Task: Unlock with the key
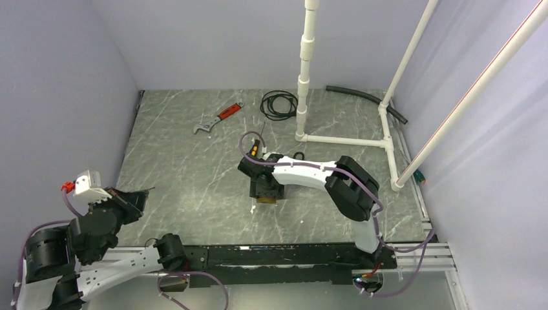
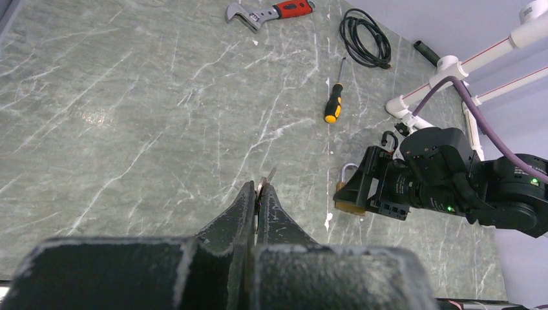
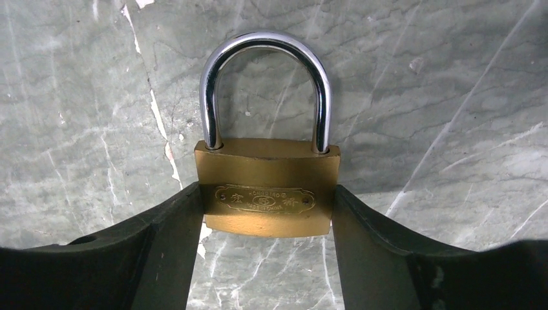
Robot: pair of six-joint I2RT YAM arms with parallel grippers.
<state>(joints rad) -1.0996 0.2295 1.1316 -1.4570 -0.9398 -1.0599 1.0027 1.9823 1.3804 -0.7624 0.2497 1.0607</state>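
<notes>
Right wrist | right gripper (image 3: 268, 197) clamped on brass padlock (image 3: 268, 184) | left gripper (image 2: 257, 189), at padlock's 9 o'clock, pinching key (image 2: 267, 175)

Black joints (image 1: 352, 188), white link shells (image 1: 300, 174), purple cables (image 2: 452, 79), scuffed black end effector fingers (image 3: 161, 258)

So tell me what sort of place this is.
Probably a robot test booth: plain walls around a marbled table, a white pipe frame, a loose wrench and screwdriver.
</notes>
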